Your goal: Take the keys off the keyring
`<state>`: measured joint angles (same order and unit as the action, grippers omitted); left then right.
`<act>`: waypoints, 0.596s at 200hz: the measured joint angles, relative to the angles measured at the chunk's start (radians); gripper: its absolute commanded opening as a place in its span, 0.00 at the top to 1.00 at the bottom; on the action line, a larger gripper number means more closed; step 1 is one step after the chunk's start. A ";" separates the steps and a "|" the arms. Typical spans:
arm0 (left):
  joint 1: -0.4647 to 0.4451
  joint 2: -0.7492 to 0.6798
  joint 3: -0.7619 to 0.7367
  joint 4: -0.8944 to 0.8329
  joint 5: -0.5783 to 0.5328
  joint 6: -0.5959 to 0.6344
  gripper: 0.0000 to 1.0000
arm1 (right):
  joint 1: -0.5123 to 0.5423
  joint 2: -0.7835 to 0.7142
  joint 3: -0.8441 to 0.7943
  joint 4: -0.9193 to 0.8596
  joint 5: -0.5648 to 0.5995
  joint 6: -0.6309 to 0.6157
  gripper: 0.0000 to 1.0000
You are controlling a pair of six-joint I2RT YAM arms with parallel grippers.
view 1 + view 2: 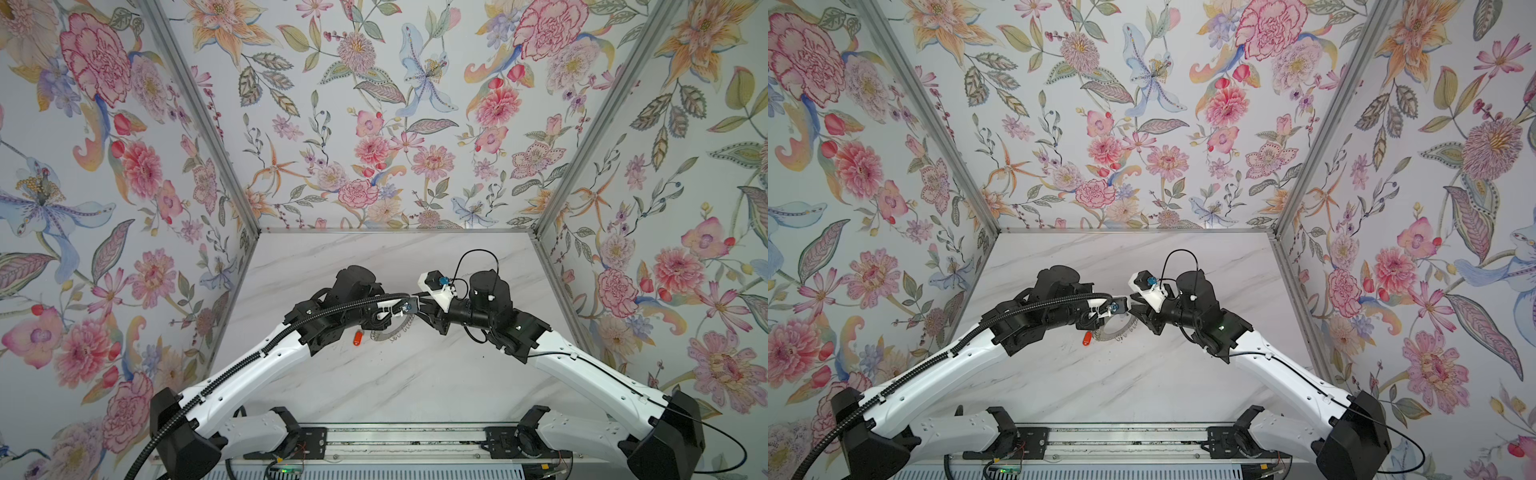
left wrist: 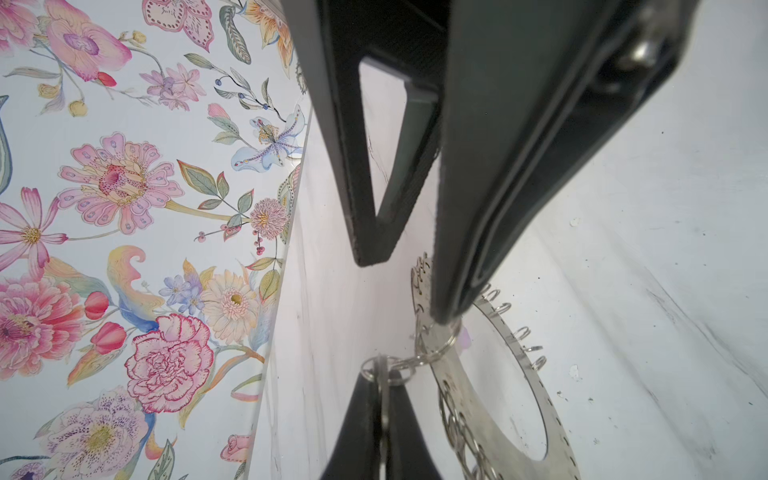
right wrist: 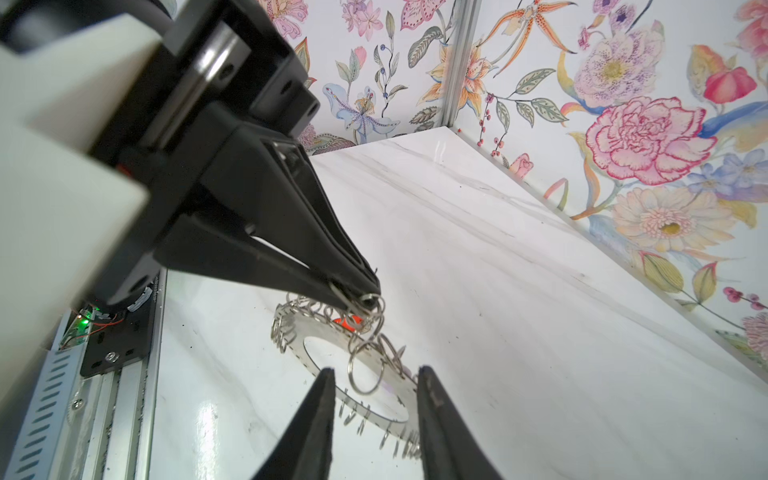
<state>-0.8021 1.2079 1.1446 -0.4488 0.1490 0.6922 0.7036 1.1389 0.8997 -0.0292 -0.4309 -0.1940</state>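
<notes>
Keyring [image 3: 309,328] is on the marble table [image 3: 498,270] near mid-table, directly under the point where the two grippers meet; both top views show only part of its rim [image 1: 386,336] [image 1: 1113,336] below the arms. Wire loops line its outer edge. From these angles I cannot tell whether it lies fully flat or has one edge raised.

Orange-red fob [image 1: 357,337] [image 1: 1086,338] is on the table just beside the keyring's rim on the left-arm side. The right wrist view shows a sliver of it [image 3: 347,322] behind the loops. Whether it is attached is not discernible.

Left gripper [image 3: 361,297]: jaws closed tight, pinching the top link of a split-ring chain [image 3: 368,332]. The chain hangs from the tips down towards the keyring. The left wrist view shows the same pinch [image 2: 380,390], with the chain [image 2: 415,359] running across to the keyring [image 2: 559,432].

Right gripper [image 3: 374,370]: fingers [image 3: 320,415] are apart and hold nothing. The chain's lowest, largest ring hangs in the gap between them. In the left wrist view one fingertip of this gripper [image 2: 409,289] is at, possibly touching, that ring
</notes>
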 measured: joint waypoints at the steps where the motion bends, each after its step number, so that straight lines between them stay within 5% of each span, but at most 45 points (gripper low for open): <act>1: 0.000 0.000 0.000 0.000 0.000 0.000 1.00 | -0.002 -0.001 -0.001 -0.001 0.000 0.000 0.65; 119: 0.000 -0.071 -0.040 0.099 0.000 0.117 1.00 | -0.145 0.105 0.061 0.005 -0.121 -0.003 0.63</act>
<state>-0.8021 1.1374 1.1046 -0.3496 0.1493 0.8089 0.5583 1.2438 0.9611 -0.0246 -0.5518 -0.1970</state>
